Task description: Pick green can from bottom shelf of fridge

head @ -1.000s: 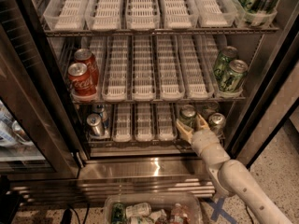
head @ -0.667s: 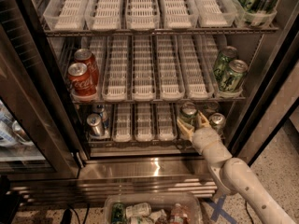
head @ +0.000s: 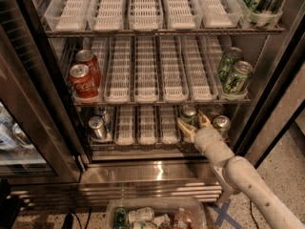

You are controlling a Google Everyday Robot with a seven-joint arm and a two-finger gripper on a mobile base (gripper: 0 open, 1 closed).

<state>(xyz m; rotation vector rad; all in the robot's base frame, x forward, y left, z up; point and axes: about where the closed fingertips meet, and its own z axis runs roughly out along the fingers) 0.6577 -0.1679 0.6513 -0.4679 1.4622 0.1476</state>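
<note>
The open fridge point(head: 143, 171) fills the camera view. On its bottom shelf point(head: 144, 126), right of the middle, stands the green can point(head: 189, 114), dark green with a silver top. My gripper point(head: 194, 124) reaches in from the lower right on a white arm. Its two tan fingers point(head: 185, 128) are closed on either side of the can's lower front. The can's lower body is hidden behind the gripper.
A silver can point(head: 221, 124) stands just right of the gripper, with another behind it. Two silver cans point(head: 97, 127) sit at the shelf's left. Red cola cans point(head: 80, 78) and pale green cans point(head: 237, 76) are on the middle shelf. A clear bin point(head: 156, 215) lies on the floor below.
The gripper has moved a little further into the bottom shelf, and its fingers still hold the green can. The other cans have not moved.
</note>
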